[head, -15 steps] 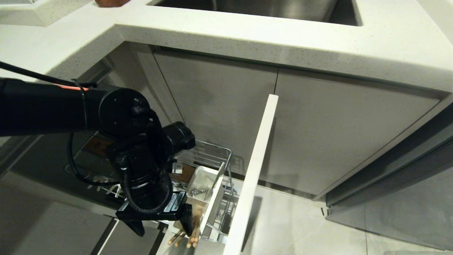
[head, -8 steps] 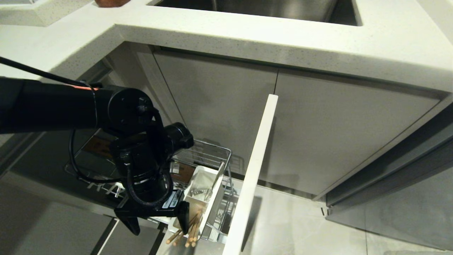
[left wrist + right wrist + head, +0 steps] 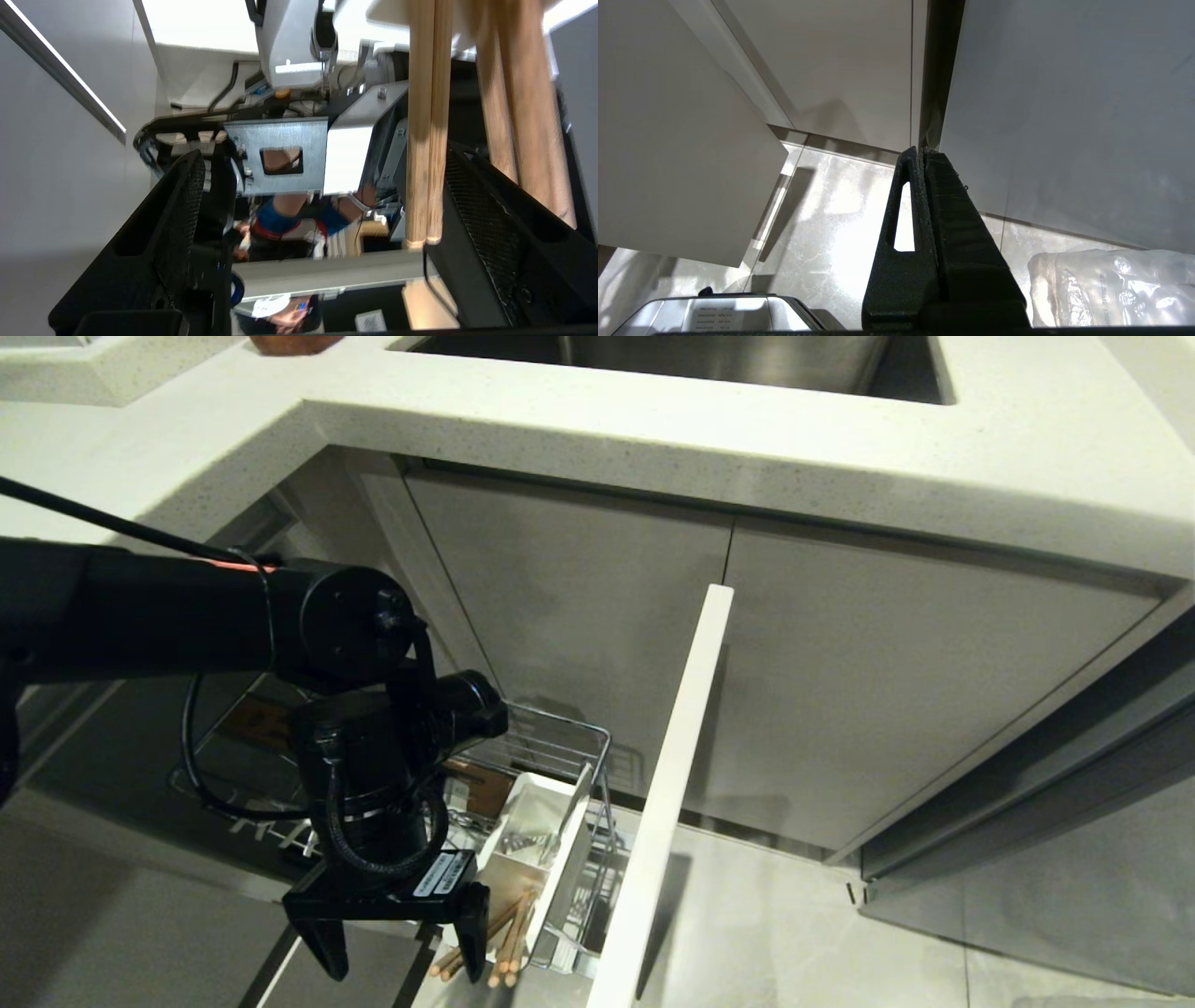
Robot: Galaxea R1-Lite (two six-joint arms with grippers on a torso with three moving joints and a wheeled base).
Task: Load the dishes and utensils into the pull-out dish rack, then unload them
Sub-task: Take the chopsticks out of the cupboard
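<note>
We see pull-out dish rack [image 3: 560, 747] drawn out below countertop [image 3: 747, 457]. White utensil caddy [image 3: 537, 845] sits at rack's near corner, just beside pale cabinet front [image 3: 667, 803]. Chopsticks [image 3: 509, 938] stand in caddy, tips jutting over its near edge. Our left gripper [image 3: 401, 947] hangs just beside caddy, jaws wide apart, holding nothing; one finger [image 3: 490, 242] lies between chopstick pairs. Our right gripper [image 3: 922, 163] parked near floor [image 3: 822, 219], jaws together.

Speckled white counter [image 3: 653, 425] up top with a steel sink [image 3: 672, 359], grey cabinet doors [image 3: 840, 681], marble-ish floor [image 3: 794, 933].
</note>
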